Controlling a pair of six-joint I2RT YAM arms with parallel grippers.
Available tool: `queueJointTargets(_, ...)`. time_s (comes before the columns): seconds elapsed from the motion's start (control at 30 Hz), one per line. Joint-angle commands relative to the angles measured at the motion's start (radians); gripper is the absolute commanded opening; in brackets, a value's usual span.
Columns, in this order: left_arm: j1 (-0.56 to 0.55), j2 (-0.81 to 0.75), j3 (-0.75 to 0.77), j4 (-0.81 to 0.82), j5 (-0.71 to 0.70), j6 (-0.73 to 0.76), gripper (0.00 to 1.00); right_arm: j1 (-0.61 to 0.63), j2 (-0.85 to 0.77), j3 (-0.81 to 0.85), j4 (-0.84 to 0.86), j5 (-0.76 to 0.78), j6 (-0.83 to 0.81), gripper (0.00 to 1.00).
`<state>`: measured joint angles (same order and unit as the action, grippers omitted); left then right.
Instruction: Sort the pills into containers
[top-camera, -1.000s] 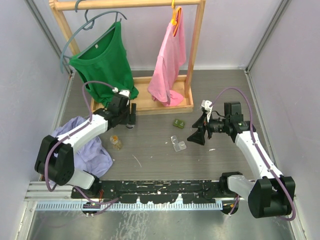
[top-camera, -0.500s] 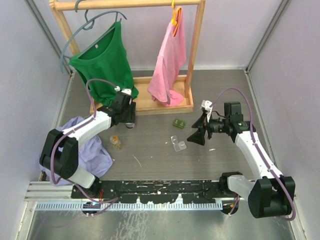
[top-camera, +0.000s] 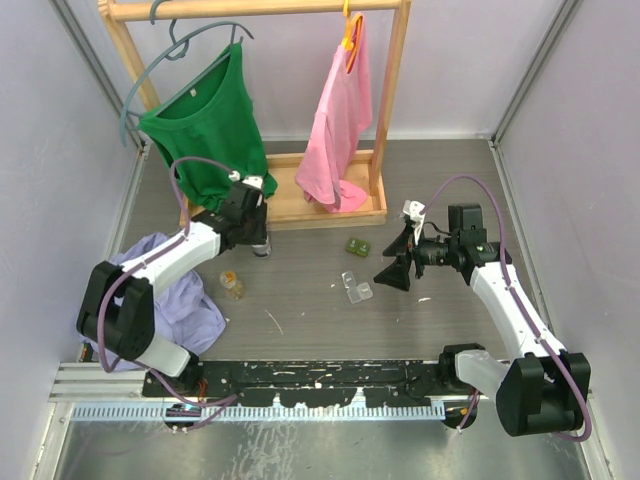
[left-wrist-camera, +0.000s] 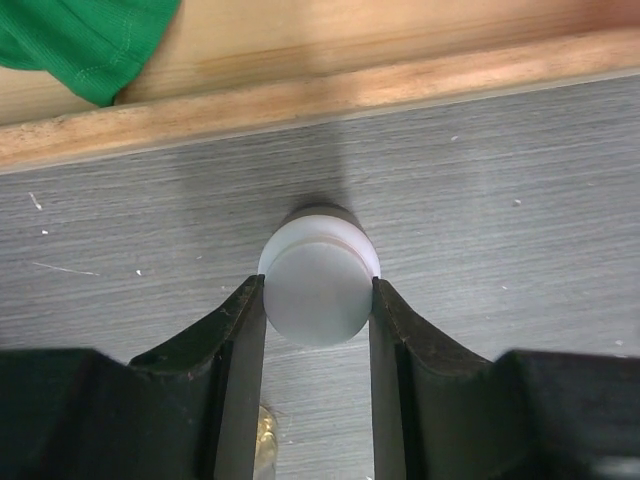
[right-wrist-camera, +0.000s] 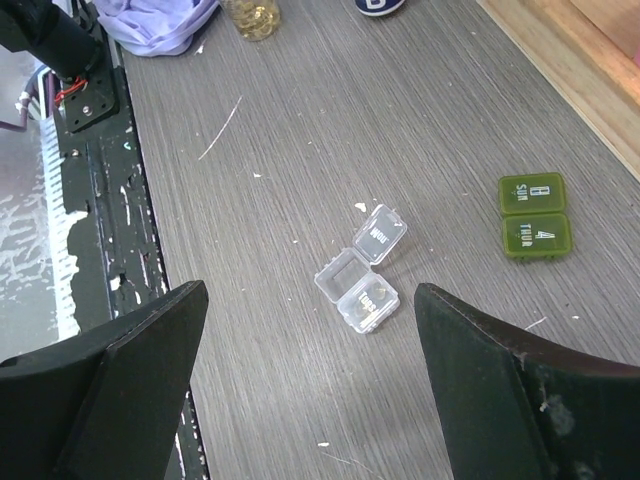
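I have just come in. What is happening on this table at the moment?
Two robot arms are working on sorting pills. The left gripper has its jaws against both sides of the round pale cap of a bottle standing on the table beside the wooden rack base. The right gripper hangs open above the clear pill box, which has one flap raised, with the green pill box shut nearby. A small jar with yellow contents stands apart from both boxes.
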<state>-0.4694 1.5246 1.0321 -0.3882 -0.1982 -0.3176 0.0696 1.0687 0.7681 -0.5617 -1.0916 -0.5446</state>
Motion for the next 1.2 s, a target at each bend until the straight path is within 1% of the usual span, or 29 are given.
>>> queueJointTargets(0.0,-0.012,-0.142,-0.015,0.005,0.078,-0.011,0.02,-0.001,-0.017,-0.005,0.004,-0.048,-0.027,0.9)
queueJointTargets(0.03,-0.021,-0.168,-0.033,0.009,0.107,-0.019,0.0,-0.001,-0.017,-0.006,0.001,-0.06,-0.037,0.9)
queueJointTargets(0.13,-0.046,-0.241,-0.098,0.034,0.198,-0.057,0.0,0.001,-0.024,-0.011,-0.01,-0.091,-0.063,0.9)
queueJointTargets(0.17,-0.06,-0.277,-0.124,0.052,0.231,-0.069,0.0,0.001,-0.03,-0.018,-0.019,-0.109,-0.083,0.91)
queueJointTargets(0.2,-0.078,-0.307,-0.148,0.071,0.259,-0.08,0.0,0.001,-0.035,-0.024,-0.033,-0.13,-0.119,0.99)
queueJointTargets(0.23,-0.099,-0.335,-0.177,0.094,0.286,-0.092,0.0,0.001,-0.044,-0.031,-0.052,-0.158,-0.159,1.0)
queueJointTargets(0.3,-0.152,-0.394,-0.238,0.165,0.343,-0.121,0.0,0.0,-0.069,-0.043,-0.114,-0.211,-0.296,1.0)
queueJointTargets(0.4,-0.254,-0.464,-0.313,0.291,0.38,-0.168,0.0,0.001,-0.1,-0.056,-0.261,-0.277,-0.57,1.0)
queueJointTargets(0.43,-0.291,-0.482,-0.33,0.338,0.376,-0.178,0.0,0.001,-0.103,-0.059,-0.282,-0.287,-0.605,1.0)
queueJointTargets(0.57,-0.408,-0.513,-0.388,0.482,0.366,-0.228,0.0,0.001,-0.092,-0.052,-0.341,-0.305,-0.682,1.0)
queueJointTargets(0.7,-0.48,-0.515,-0.413,0.583,0.333,-0.246,0.0,0.001,-0.092,-0.045,-0.38,-0.306,-0.728,1.0)
queueJointTargets(0.9,-0.523,-0.483,-0.454,0.729,0.313,-0.291,0.0,0.002,-0.096,-0.038,-0.422,-0.306,-0.779,1.0)
queueJointTargets(0.97,-0.534,-0.465,-0.451,0.741,0.31,-0.297,0.0,0.002,-0.099,-0.034,-0.444,-0.306,-0.809,1.0)
queueJointTargets(1.17,-0.576,-0.428,-0.448,0.777,0.275,-0.301,0.0,0.005,-0.101,-0.029,-0.467,-0.303,-0.831,1.0)
